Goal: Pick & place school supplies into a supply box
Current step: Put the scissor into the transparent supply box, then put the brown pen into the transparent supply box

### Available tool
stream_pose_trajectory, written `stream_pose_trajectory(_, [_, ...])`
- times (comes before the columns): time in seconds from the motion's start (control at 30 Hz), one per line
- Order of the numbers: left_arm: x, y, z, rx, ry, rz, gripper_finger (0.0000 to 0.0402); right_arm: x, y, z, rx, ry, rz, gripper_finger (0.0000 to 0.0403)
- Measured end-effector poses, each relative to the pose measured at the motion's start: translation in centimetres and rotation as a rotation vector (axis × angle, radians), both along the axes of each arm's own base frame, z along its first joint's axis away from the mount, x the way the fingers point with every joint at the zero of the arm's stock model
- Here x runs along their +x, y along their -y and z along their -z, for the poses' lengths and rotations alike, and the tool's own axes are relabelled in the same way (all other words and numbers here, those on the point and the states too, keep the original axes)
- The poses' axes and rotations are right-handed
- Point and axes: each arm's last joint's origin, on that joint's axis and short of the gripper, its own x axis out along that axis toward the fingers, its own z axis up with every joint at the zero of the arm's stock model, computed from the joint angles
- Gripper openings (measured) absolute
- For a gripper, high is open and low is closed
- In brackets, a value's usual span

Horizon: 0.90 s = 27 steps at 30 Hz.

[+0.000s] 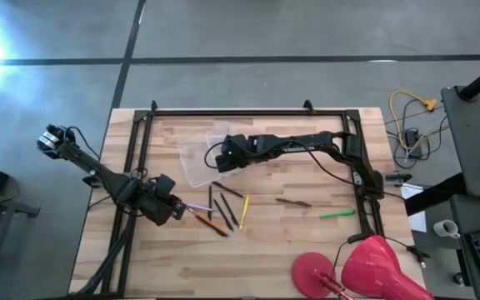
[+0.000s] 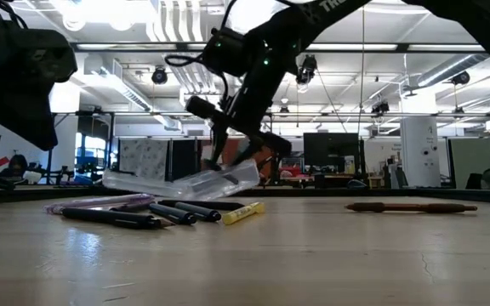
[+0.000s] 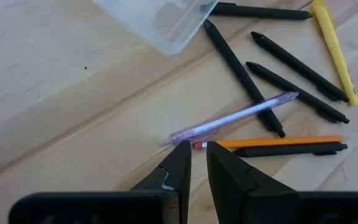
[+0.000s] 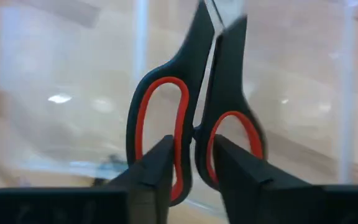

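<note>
The supply box is a clear plastic case lying open on the wooden table, left of the middle; the low view shows one half tilted up. My right gripper hangs over it, shut on the red-handled scissors. Pens lie near the table's middle: black ones, a yellow one, an orange pencil and a clear pinkish pen. A brown pencil and a green pen lie farther right. My left gripper hovers by the clear pen's end, shut but for a slit, holding nothing. My right gripper holds the scissors by the handle end. The inner bars of the two red-lined loops, where they meet, sit pinched between its two fingers. The fingers slant down from the table's right side and lie along the scissors. The blades point away from the gripper, toward the box; whether they touch it I cannot tell.
A red dome-shaped lamp stands at the near right corner. A black frame runs along the table's far, left and right sides. Yellow-tipped cables lie beyond the right edge. Bare wood shows at the near middle.
</note>
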Motion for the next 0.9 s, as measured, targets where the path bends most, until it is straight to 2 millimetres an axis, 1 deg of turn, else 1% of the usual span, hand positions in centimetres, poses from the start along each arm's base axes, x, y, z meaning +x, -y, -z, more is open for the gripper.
stream_pose_trajectory(0.13, [0.0,0.0,0.0,0.001,0.001,-0.001,0.0036,-0.4,0.2,0.1,0.007,-0.032,0.011,0.0178])
stream_pose_trajectory(0.23, [0.0,0.0,0.0,0.002,0.001,-0.001,0.0036,-0.6,0.1,-1.1,-0.004,-0.009,-0.004,0.0205])
stream_pose_trajectory(0.33, [0.0,0.0,0.0,0.002,0.001,-0.001,0.0036,-1.0,-0.4,-3.1,-0.043,0.020,-0.073,0.0221])
stream_pose_trajectory(0.43, [0.0,0.0,0.0,0.002,0.001,-0.001,0.0036,-1.9,-1.3,-5.8,-0.104,0.032,-0.181,0.0228])
stream_pose_trajectory(0.47, [0.0,0.0,0.0,0.002,0.001,-0.001,0.0036,-2.5,-1.8,-6.9,-0.124,0.027,-0.224,0.0229])
stream_pose_trajectory(0.53, [0.0,0.0,0.0,0.002,0.001,-0.001,0.0036,-3.8,-2.9,-8.4,-0.153,-0.026,-0.297,0.0229])
stream_pose_trajectory(0.6, [0.0,0.0,0.0,0.002,0.001,-0.001,0.0036,-5.5,-4.1,-9.3,-0.168,-0.136,-0.355,0.0228])
stream_pose_trajectory(0.67, [0.0,0.0,0.0,0.004,0.001,0.003,0.0036,-7.2,-5.2,-9.5,-0.174,-0.271,-0.399,0.0228])
stream_pose_trajectory(0.73, [0.0,0.0,0.0,0.012,-0.002,0.017,0.0036,-8.4,-6.3,-9.2,-0.168,-0.393,-0.435,0.0229])
stream_pose_trajectory(0.8, [0.0,0.0,0.0,0.020,-0.005,0.030,0.0036,-9.2,-7.6,-8.8,-0.156,-0.460,-0.480,0.0230])
stream_pose_trajectory(0.9, [0.0,0.1,0.0,0.024,-0.011,0.058,0.0036,-9.9,-10.0,-7.9,-0.104,-0.510,-0.563,0.0230])
